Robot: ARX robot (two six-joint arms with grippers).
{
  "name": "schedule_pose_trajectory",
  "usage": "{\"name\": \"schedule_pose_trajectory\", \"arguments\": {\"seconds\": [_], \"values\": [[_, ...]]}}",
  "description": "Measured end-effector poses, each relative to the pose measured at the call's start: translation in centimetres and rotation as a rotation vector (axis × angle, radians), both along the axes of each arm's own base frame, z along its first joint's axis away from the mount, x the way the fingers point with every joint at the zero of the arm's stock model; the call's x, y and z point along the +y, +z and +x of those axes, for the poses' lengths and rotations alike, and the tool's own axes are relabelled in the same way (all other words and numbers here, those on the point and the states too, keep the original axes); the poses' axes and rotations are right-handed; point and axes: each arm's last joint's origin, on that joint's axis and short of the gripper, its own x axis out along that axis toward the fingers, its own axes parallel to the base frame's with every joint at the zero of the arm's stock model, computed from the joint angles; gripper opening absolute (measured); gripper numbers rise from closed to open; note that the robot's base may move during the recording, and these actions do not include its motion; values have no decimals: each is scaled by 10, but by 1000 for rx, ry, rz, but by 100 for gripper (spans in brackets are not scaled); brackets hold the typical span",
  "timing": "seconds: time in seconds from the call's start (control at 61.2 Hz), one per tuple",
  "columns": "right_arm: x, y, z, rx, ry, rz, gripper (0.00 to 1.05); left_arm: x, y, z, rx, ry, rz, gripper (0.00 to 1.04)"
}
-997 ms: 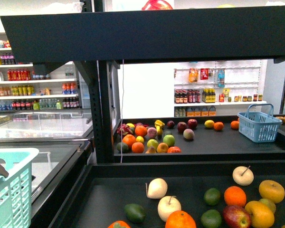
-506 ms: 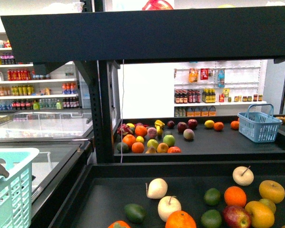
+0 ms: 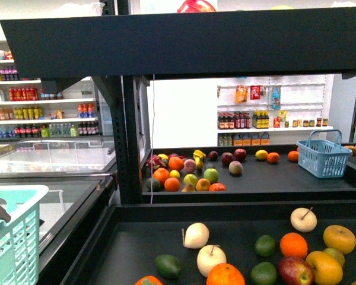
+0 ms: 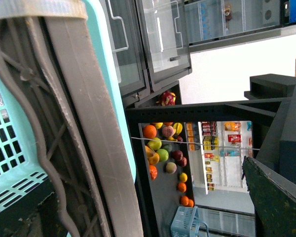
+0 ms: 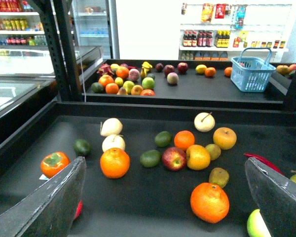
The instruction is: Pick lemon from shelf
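Right wrist view, and front view in part, shows persimmon [image 5: 55,163] on shelf [image 5: 153,197].

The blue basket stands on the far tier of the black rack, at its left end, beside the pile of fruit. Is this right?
Not quite. The blue basket stands on the far tier at its right end, apart from the pile of fruit at the left. The front view shows this; the right wrist view agrees.

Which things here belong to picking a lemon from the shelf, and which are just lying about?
Job: shelf; yellow lemon-like fruit on its far tier; open right pincer.
Lying about: blue basket; orange; lime; red apple; wall bottles.
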Motion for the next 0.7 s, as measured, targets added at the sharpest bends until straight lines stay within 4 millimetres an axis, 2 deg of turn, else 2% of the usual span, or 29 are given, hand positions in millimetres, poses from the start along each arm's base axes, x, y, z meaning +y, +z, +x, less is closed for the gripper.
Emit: {"name": "schedule_pose_trajectory", "arguments": {"seconds": [0.327, 0.441, 0.555, 0.653, 0.702], "values": [[0, 0, 0, 0, 0, 0, 97, -9, 18, -22, 98, 33, 77, 97], [0, 0, 0, 0, 0, 0, 97, -22, 37, -36, 112, 93, 293, 97], [0, 0, 0, 0, 0, 0, 97, -54, 61, -60, 46, 137, 625, 97], [0, 0, 0, 0, 0, 0, 97, -87, 61, -85, 11, 103, 857, 97], [0, 0, 0, 0, 0, 0, 97, -103, 55, -98, -34, -52, 987, 91]]}}
